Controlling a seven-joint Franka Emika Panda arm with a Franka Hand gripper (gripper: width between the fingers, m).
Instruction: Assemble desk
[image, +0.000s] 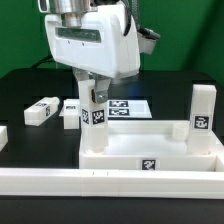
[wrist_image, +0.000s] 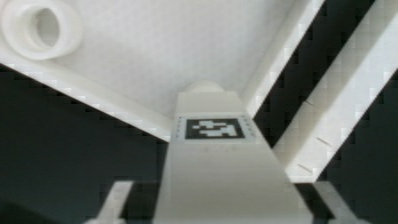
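Centre-left in the exterior view, the gripper (image: 89, 92) straddles a leg (image: 93, 118) upright at a corner of the top (image: 150, 160), likely seating it; it is pinching the leg.

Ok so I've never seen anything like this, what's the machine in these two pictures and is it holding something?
The big white machine is a robot arm; its two-fingered hand reaches down from above. One picture comes from a camera off to the side, the other from a camera on the arm's wrist, looking down between the fingers. On the black table lies a wide white plastic rimmed tray, the desk's top. The hand's fingers straddle an upright white square block leg at one corner of it; they grip it. A second leg stands at another corner. A third leg and a fourth leg sit loose on the table near the flat white marker board.
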